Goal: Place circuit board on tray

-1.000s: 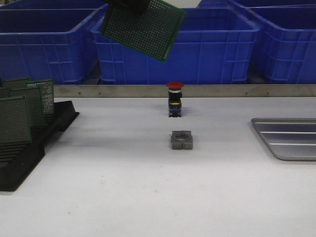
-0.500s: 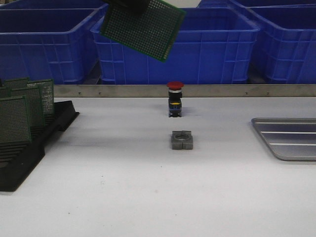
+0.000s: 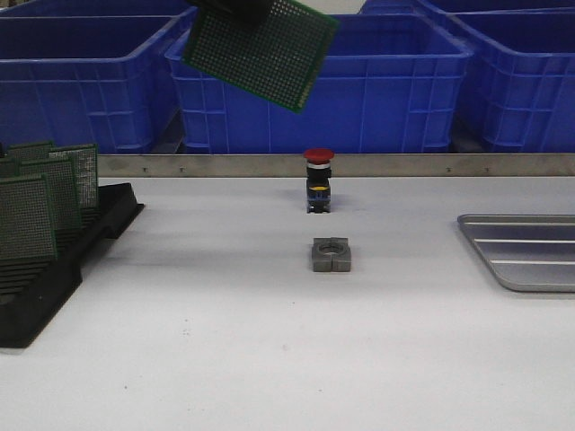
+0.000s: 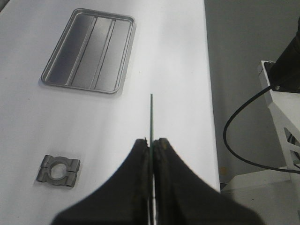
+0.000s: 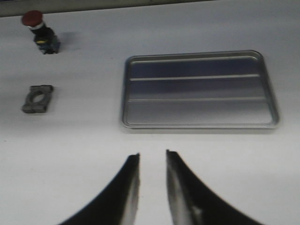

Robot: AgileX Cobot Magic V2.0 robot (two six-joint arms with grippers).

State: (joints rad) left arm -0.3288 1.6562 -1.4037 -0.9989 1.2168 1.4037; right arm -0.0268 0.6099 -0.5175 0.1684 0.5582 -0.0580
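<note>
A green perforated circuit board (image 3: 260,50) hangs tilted high above the table's middle, in front of the blue bins. My left gripper (image 3: 232,7) is shut on its upper edge; from the left wrist the board (image 4: 151,112) shows edge-on between the black fingers (image 4: 140,164). The silver-grey ridged tray (image 3: 526,251) lies at the table's right edge, partly cut off; it shows whole and holds nothing in the left wrist view (image 4: 89,58) and the right wrist view (image 5: 199,89). My right gripper (image 5: 153,153) hovers open over bare table short of the tray.
A grey metal clamp block (image 3: 331,254) lies mid-table, a red-capped push button (image 3: 318,180) behind it. A black slotted rack (image 3: 45,260) with several green boards (image 3: 27,215) stands at the left. Blue bins (image 3: 395,81) line the back behind a metal rail (image 3: 449,164).
</note>
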